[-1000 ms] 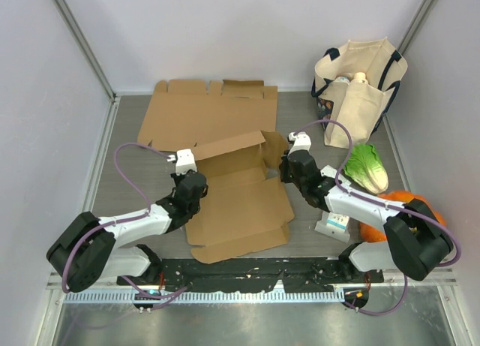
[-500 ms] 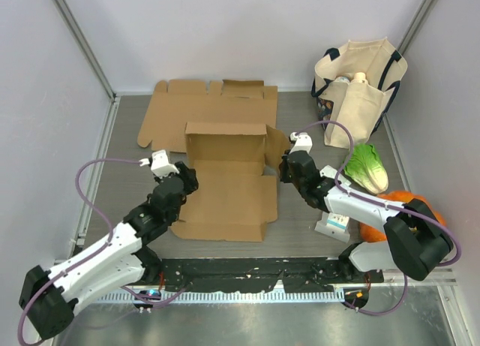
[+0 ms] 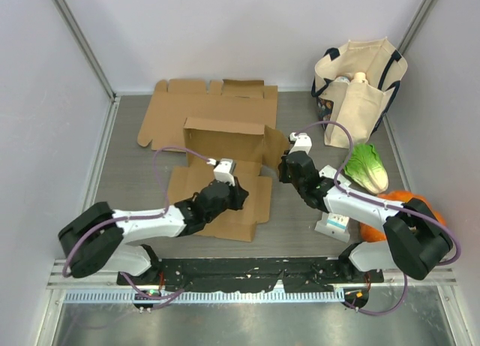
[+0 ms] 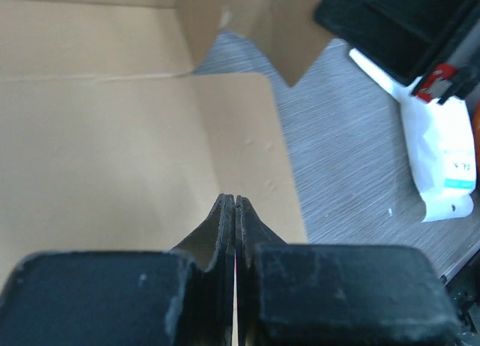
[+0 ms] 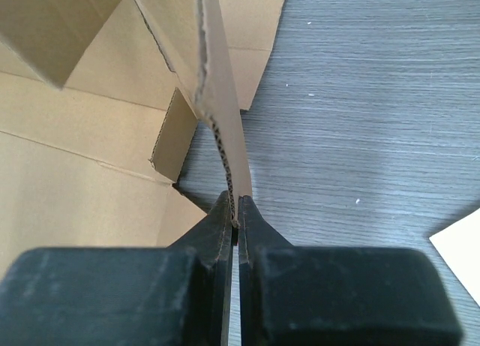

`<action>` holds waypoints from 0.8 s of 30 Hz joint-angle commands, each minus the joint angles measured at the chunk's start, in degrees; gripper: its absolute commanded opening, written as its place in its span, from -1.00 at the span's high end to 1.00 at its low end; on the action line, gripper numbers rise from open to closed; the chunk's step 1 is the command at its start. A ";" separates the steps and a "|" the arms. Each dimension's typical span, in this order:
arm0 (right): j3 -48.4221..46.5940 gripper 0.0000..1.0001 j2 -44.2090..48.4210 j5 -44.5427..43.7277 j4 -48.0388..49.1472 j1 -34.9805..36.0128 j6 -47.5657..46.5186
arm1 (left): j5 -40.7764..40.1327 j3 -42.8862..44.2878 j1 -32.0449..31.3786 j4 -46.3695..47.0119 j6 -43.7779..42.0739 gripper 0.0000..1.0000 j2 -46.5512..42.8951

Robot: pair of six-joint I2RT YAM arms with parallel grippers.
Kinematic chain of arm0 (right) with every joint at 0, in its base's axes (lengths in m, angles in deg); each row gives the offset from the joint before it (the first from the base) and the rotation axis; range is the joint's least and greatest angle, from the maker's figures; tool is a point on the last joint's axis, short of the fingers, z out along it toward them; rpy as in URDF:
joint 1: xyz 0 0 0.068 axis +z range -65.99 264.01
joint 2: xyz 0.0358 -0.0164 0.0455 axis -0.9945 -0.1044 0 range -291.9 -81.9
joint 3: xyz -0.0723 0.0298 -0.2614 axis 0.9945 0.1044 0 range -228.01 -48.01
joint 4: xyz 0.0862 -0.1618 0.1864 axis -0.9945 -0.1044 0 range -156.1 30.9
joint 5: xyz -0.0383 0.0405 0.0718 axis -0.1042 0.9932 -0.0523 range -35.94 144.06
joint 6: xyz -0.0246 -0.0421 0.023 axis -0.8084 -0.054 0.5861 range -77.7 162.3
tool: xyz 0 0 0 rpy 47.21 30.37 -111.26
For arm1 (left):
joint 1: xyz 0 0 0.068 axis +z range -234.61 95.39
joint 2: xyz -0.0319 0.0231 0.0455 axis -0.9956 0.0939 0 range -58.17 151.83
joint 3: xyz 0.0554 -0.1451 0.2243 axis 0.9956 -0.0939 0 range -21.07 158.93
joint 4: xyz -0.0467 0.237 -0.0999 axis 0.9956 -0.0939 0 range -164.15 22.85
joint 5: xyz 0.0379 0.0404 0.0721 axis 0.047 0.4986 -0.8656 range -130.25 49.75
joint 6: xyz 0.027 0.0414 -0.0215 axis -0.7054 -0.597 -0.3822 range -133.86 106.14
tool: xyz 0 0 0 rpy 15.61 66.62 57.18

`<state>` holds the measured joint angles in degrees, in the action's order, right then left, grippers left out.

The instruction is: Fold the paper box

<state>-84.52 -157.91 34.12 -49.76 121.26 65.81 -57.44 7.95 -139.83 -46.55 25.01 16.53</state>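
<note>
One grip is made: your right end effector (image 5: 234, 203) pinches the upright right flap (image 5: 231, 147) of the paper box (image 3: 225, 143); the left end effector (image 4: 235, 203) (pressed together, empty) sits over the box's flat front panel (image 4: 112, 158).

Tote bag (image 3: 360, 91): we see it upright in the far right corner, cream with dark handles (a pale-capped bottle (image 3: 359, 78) pokes out of the top).
Cabbage (image 3: 367, 168): lies on the grey table (image 3: 124, 173) just in front of the bag.
Orange object (image 3: 409, 200): by the right wall, partly hidden; we cannot name it.
White packet (image 3: 334, 224): flat on the table, beside the orange object.
Flat cardboard sheet (image 3: 202, 109): we find it lying at the back.
</note>
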 commanded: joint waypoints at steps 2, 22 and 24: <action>-1.37 0.99 0.77 -1.15 3.57 0.36 0.22 | 1.46 6.92 -2.61 13.59 -0.03 1.00 10.26; -4.18 0.98 0.33 1.49 0.33 0.36 2.42 | -8.12 8.42 -4.37 18.34 5.24 1.00 25.49; -4.97 0.97 1.03 1.49 -0.55 0.54 3.47 | -8.03 8.60 -4.37 18.51 6.65 1.00 26.99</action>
<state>-85.53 -158.32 35.34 -51.12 121.40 66.47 -63.26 14.94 -144.12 -30.50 29.32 40.84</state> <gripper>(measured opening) 0.070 0.011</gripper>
